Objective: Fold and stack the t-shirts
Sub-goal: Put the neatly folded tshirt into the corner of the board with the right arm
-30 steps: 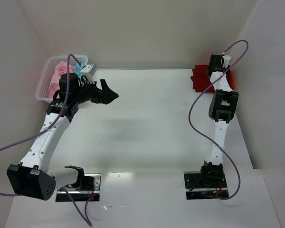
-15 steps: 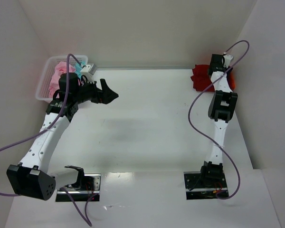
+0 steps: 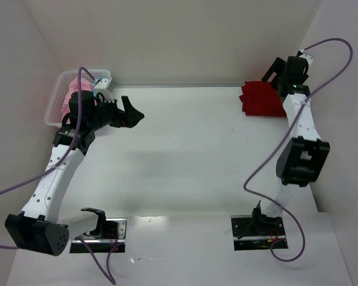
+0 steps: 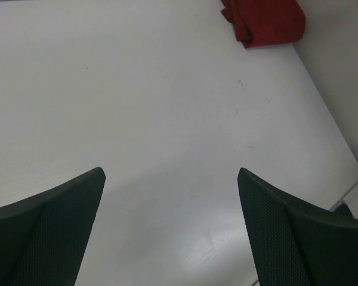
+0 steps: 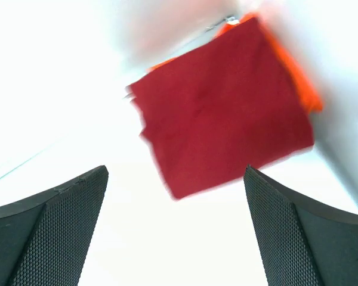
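Right hand (image 5: 174, 174), fingers spread wide and holding nothing, poised above the folded dark red shirt (image 5: 221, 113), which lies flat in the far right corner of the bench (image 3: 185, 149) on top of an orange shirt (image 5: 301, 83) whose edge shows along one side. Left hand (image 4: 172, 174), likewise wide apart and empty, hovers over bare bench near the white mesh basket (image 3: 51, 113) in the far left corner, where pink shirts (image 3: 71, 95) lie bundled. The cloth is judged light, soft and limp: it should sag from any single hold, and a folded piece would likely slide or fall open if nudged from the side. A bundled shirt is probably best pinched at a raised fold on top and lifted slowly, since neighbouring shirts may drag along or catch on the mesh. Once spread out, the hem corners or shoulder seams look the surest holds, one for each hand.
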Robot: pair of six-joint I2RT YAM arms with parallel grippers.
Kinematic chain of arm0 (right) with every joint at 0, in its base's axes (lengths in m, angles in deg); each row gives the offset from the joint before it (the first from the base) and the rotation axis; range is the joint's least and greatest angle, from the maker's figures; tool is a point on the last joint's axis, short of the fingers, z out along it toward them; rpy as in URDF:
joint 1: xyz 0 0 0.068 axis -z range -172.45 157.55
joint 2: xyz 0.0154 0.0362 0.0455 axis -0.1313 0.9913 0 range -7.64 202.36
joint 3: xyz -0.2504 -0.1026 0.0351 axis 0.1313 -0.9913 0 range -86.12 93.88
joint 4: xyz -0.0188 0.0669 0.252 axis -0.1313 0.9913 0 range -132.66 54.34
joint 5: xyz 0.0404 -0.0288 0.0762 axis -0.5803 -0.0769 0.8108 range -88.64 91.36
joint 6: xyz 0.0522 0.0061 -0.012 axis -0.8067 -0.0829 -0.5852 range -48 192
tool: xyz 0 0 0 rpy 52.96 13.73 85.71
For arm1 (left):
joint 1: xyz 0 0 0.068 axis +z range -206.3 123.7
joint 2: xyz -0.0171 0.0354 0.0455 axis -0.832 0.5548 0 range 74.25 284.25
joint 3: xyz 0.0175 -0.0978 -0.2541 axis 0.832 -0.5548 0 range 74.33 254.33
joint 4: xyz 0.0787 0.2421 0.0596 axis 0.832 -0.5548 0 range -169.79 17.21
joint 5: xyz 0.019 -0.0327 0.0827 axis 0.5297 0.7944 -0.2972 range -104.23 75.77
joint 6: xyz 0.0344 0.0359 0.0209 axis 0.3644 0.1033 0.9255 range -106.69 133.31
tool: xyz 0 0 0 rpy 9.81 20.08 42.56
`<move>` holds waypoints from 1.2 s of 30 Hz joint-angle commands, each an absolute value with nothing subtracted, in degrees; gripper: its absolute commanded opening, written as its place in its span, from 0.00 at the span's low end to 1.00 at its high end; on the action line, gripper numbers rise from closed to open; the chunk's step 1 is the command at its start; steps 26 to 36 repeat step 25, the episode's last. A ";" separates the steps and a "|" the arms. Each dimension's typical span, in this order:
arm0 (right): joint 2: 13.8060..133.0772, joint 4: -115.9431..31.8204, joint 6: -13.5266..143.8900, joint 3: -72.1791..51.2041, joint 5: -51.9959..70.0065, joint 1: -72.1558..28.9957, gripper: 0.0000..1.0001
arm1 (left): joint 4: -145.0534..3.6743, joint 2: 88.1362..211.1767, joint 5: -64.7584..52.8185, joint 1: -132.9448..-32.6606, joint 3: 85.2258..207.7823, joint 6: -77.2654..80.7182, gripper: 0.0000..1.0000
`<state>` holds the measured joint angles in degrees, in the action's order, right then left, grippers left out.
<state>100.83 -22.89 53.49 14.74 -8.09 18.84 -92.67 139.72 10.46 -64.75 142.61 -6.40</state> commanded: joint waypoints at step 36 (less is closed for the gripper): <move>45.62 -16.73 46.51 -26.36 3.56 17.13 1.00 | -98.55 141.05 -4.39 -63.16 143.94 -5.06 1.00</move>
